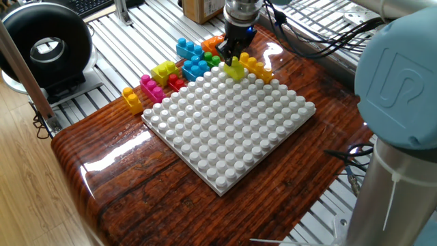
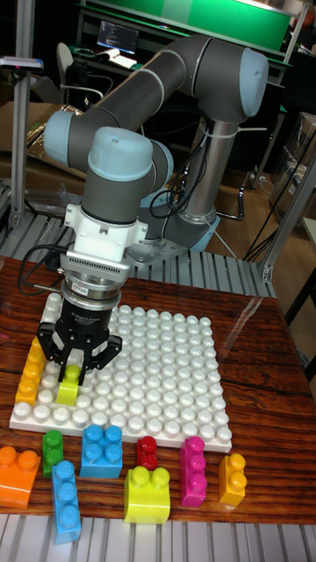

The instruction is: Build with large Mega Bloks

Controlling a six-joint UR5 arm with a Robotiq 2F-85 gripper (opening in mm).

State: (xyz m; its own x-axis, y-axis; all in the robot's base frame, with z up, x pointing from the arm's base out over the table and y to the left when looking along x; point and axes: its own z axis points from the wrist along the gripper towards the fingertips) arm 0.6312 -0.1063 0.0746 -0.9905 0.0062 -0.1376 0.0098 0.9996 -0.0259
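The gripper (image 2: 73, 367) is hanging straight down over the white studded baseplate (image 2: 167, 369), its two fingers closing on a lime Mega Blok (image 2: 68, 385), which is sitting directly beneath it rather than off to any side. In the tall fixed view the lime brick's long axis is running from the baseplate's near edge toward its far edge, parallel to the yellow brick (image 2: 32, 371) standing just beside it along the baseplate's left edge. The lime brick appears to be at the baseplate's studs near the front-left corner, though whether it is fully seated I cannot tell. So the coming move is, in my judgement, turning on a straight vertical line: pressing down or letting go and rising. The loose bricks, orange (image 2: 19, 475), green (image 2: 53, 448), blue (image 2: 102, 450), red (image 2: 147, 453) and magenta (image 2: 192, 471), are lying off the baseplate's near edge
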